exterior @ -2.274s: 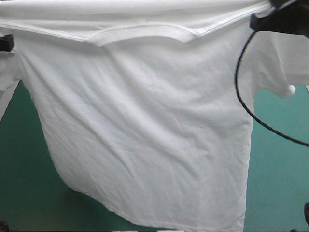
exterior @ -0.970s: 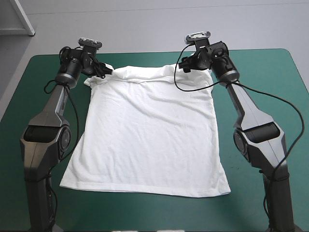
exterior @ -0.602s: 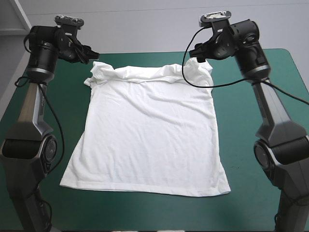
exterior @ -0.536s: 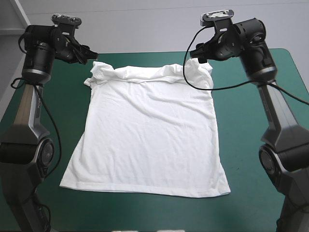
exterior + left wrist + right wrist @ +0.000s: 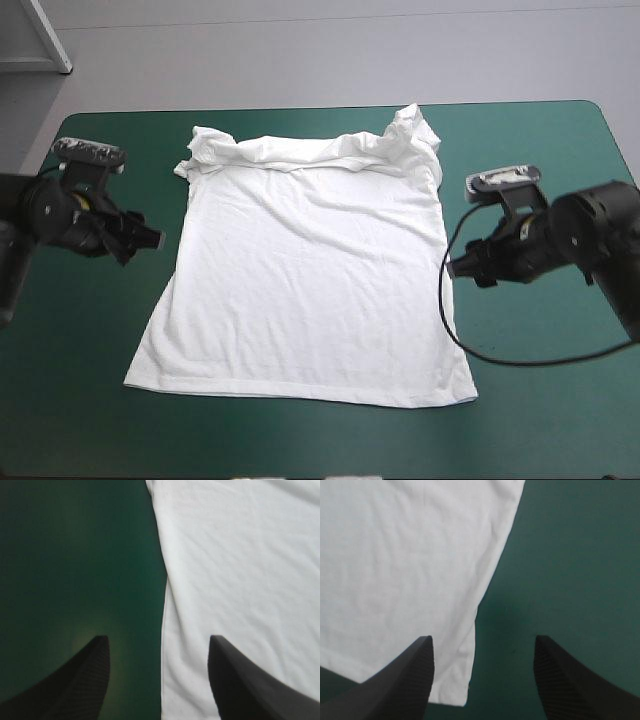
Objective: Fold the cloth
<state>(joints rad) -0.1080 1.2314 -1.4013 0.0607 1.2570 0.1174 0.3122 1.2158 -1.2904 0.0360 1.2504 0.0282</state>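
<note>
The white T-shirt [image 5: 310, 280] lies spread flat on the teal-green cover, hem toward the near edge. Its shoulder end is rumpled and turned over at the far side, with a bunched peak at the far right corner [image 5: 412, 128]. My left gripper [image 5: 152, 240] hovers just off the shirt's left side edge, open. In the left wrist view that edge of the T-shirt [image 5: 240, 570] runs between the left gripper's [image 5: 160, 680] spread fingers. My right gripper [image 5: 457, 268] stands open beside the right side edge. The T-shirt's [image 5: 405, 560] edge and a corner lie between the right gripper's [image 5: 482, 680] fingers.
Bare teal-green cover [image 5: 540, 400] flanks the shirt on both sides and along the near edge. The table's far edge [image 5: 330, 106] lies close behind the rumpled shoulders.
Earlier the shirt hung lifted before the camera, then lay flat. Both arms have since left the shoulders at the far end and dropped to the shirt's side edges, with the right fingers somewhat narrower.
</note>
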